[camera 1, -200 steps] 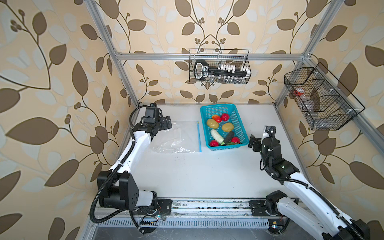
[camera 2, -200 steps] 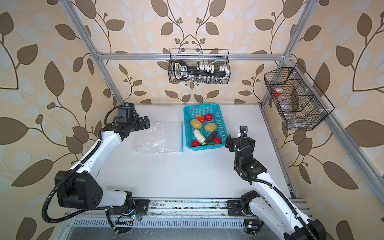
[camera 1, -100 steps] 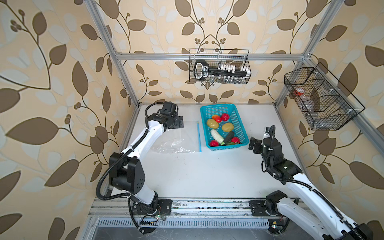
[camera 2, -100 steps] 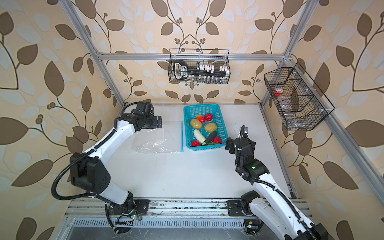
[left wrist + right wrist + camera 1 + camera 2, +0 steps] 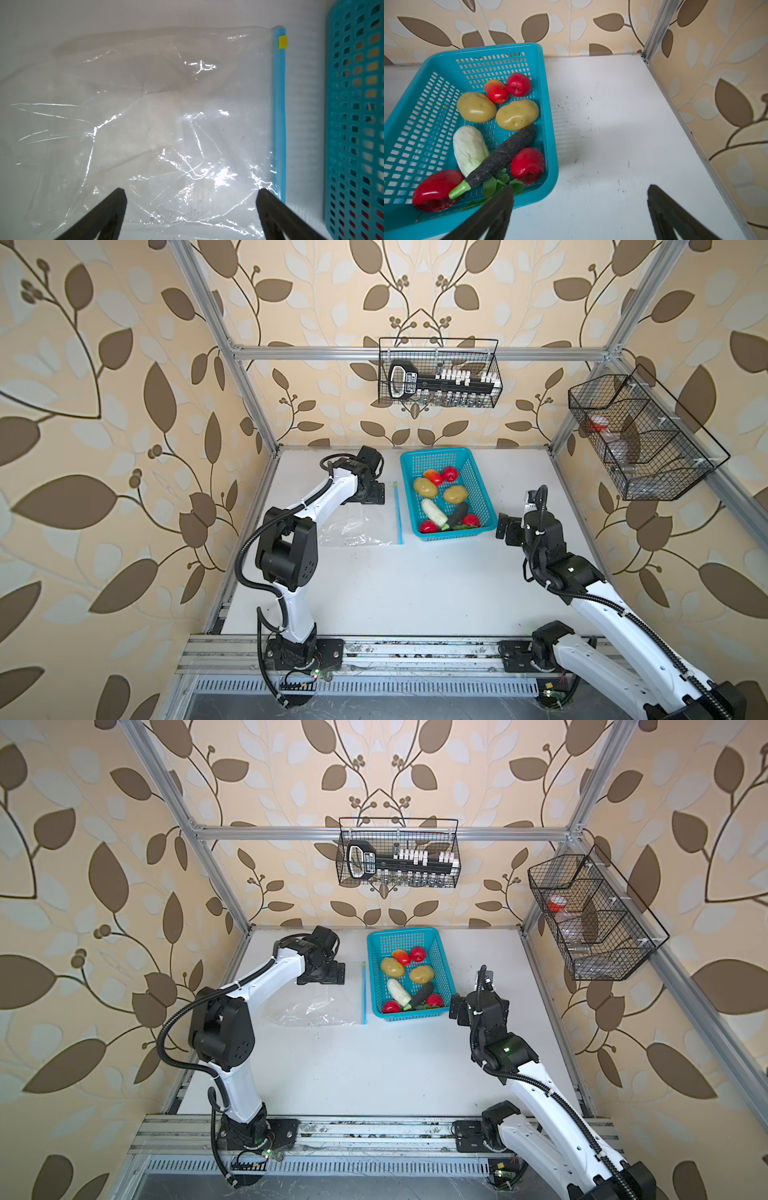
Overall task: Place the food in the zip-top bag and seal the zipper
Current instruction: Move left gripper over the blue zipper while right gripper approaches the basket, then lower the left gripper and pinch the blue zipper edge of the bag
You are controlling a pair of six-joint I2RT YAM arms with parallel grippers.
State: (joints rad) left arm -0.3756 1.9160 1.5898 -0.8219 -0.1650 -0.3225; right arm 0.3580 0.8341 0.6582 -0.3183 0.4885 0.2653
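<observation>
Clear, crinkly plastic fills the left wrist view: the zip-top bag (image 5: 145, 124) lies flat on the white desk (image 5: 415, 593), its blue zipper (image 5: 279, 124) edge just beside the turquoise basket (image 5: 548, 116). The yellow slider tab (image 5: 283, 42) sits at the zipper's far end. Over the bag hovers the left gripper (image 5: 191, 192), jaws spread wide, grasping nothing. All the food (image 5: 517, 114) sits in the basket. By the basket's near corner hangs the right gripper (image 5: 580, 188), jaws wide apart, empty.

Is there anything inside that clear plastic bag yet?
Empty. The zip-top bag lies flat, only white table showing through it; all the food sits in the turquoise basket.
</observation>
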